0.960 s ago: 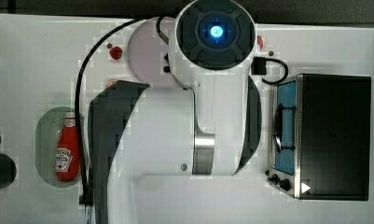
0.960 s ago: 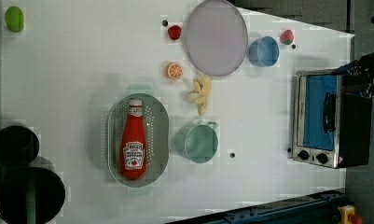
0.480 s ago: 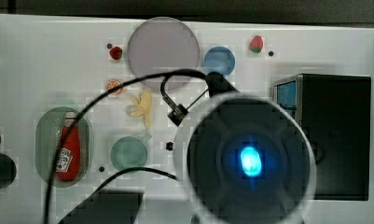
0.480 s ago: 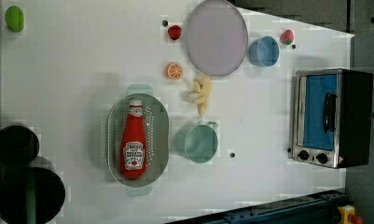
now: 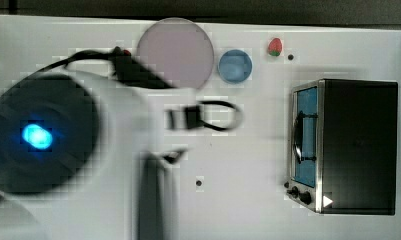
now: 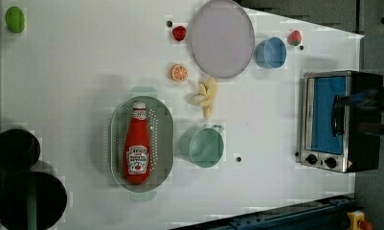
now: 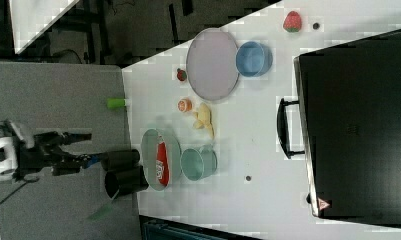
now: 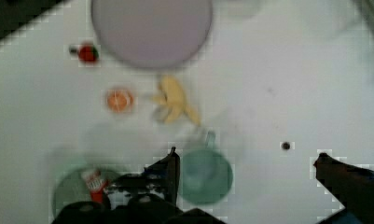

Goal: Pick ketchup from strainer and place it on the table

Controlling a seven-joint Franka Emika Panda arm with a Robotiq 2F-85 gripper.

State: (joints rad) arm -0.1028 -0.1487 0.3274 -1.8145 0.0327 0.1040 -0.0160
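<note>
The ketchup [image 6: 136, 147] lies flat in the strainer [image 6: 166, 125], cap toward 12 o'clock in the left view. It looks light, smooth and squishy, so its fat middle is probably the best place to hold. The gripper [image 8: 246, 159] is open and empty, with the green bowl [image 6: 206, 147] at the strainer's 3 o'clock.

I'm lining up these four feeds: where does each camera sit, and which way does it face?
Top view: overhead, looking down; the blurred arm covers the top view's left, toaster oven at right.
Left view: high, looking down at the ketchup in the strainer.
Right view: oblique, from behind the oven.
Wrist view: looks down past the open gripper.
Left and wrist views share the banana.
</note>
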